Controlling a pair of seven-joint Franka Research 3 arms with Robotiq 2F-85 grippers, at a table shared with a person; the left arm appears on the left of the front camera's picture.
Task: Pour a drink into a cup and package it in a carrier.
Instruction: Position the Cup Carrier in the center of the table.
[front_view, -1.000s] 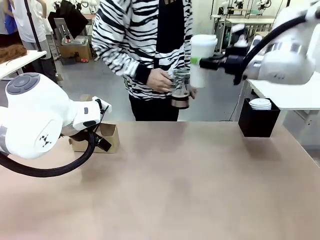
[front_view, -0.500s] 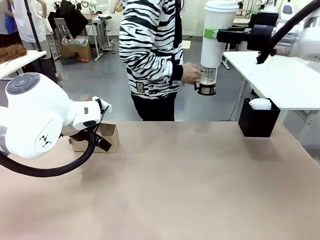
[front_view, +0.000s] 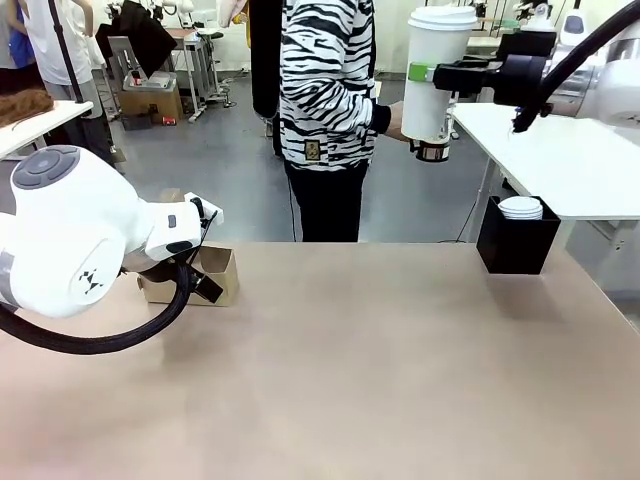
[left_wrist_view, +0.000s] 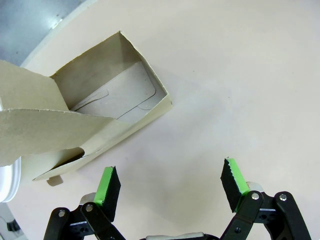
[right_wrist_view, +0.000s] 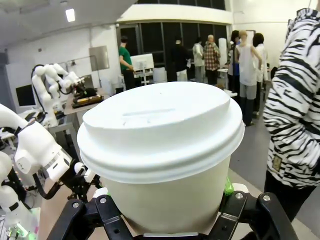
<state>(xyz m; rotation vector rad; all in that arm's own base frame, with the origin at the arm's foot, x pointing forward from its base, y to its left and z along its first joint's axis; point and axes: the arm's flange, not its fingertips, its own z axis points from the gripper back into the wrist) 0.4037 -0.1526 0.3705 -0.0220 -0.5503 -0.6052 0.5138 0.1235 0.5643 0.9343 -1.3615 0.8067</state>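
We see the right tool (front_view: 428, 72) holding the cup (front_view: 438, 45) tight, up high. The left tool (left_wrist_view: 171, 175) is wide open, empty, near the carrier (left_wrist_view: 117, 95).

The carrier (front_view: 205, 280) lies left on the table (front_view: 380, 380), box (front_view: 515, 245) right.

The table (front_view: 380, 380) is lying open across its middle. The carrier (front_view: 218, 277) and the left arm (front_view: 70, 240) are crowding its left side, the black box (front_view: 517, 247) is sitting at the far right, and a person (front_view: 325, 100) is standing beyond the far edge.
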